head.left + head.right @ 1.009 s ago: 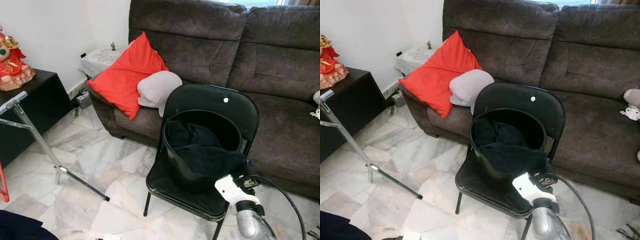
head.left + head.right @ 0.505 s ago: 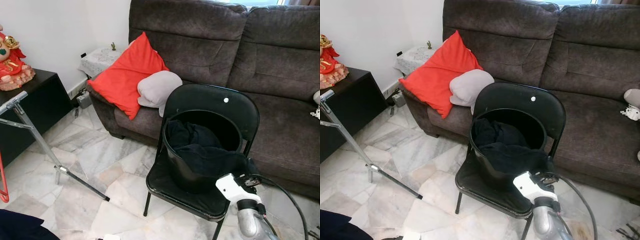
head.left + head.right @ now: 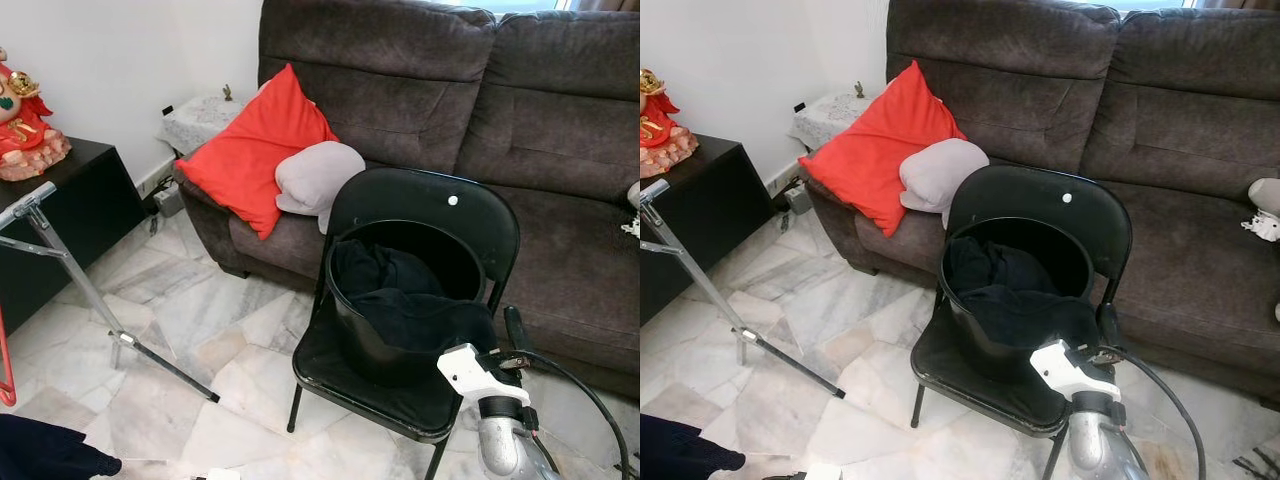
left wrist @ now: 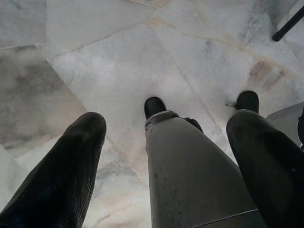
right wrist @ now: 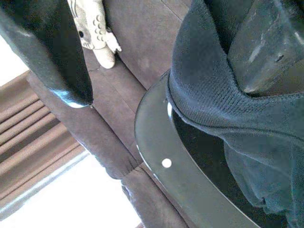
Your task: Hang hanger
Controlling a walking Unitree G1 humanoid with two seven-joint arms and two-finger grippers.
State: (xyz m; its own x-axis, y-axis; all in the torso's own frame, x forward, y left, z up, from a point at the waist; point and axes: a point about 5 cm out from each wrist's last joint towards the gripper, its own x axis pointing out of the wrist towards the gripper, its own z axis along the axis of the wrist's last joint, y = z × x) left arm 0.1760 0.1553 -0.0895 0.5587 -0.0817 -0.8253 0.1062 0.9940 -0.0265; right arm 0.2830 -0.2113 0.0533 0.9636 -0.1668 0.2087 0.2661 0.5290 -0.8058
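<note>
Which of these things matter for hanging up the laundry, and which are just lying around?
For the job: right tool, dark clothes, bucket, metal rack, red hanger.
Just lying about: red cushion, grey pillow, sofa, figurine.

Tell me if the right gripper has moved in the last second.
Yes. The right gripper has risen a little, still at the cloth by the bucket rim.

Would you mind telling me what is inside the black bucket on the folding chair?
The black bucket on the folding chair holds dark clothing, piled toward its front rim. Whatever lies beneath that cloth is covered.
</note>
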